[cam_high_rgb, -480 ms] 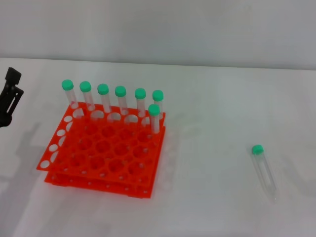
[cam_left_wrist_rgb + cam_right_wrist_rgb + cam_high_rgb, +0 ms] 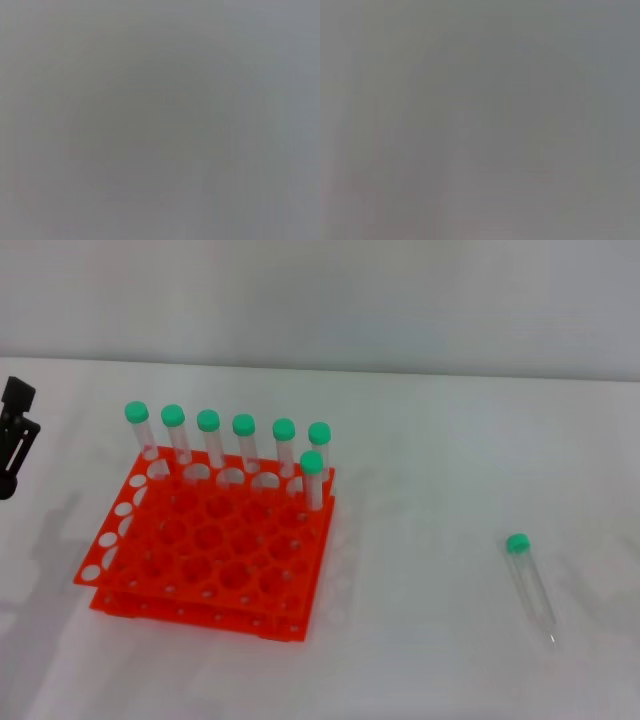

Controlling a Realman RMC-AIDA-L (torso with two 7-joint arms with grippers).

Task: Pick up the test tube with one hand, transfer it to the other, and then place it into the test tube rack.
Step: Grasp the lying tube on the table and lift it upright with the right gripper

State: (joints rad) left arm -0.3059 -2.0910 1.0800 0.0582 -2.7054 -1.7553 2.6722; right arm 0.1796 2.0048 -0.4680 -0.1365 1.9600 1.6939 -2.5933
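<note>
Lying flat on the white tabletop (image 2: 430,440), the test tube (image 2: 530,585) sits well right of the test tube rack (image 2: 210,550), green cap pointing away from the robot. Seven capped tubes (image 2: 245,445) stand along the rack's far side. Left pincer (image 2: 15,445) hangs left of the rack; can't tell its state

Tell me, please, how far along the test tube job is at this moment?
Nothing is done yet. The test tube lies loose on the table, right of the test tube rack, ungrasped. The left gripper sits at the far left edge. Pickup, handover and racking all remain.
</note>
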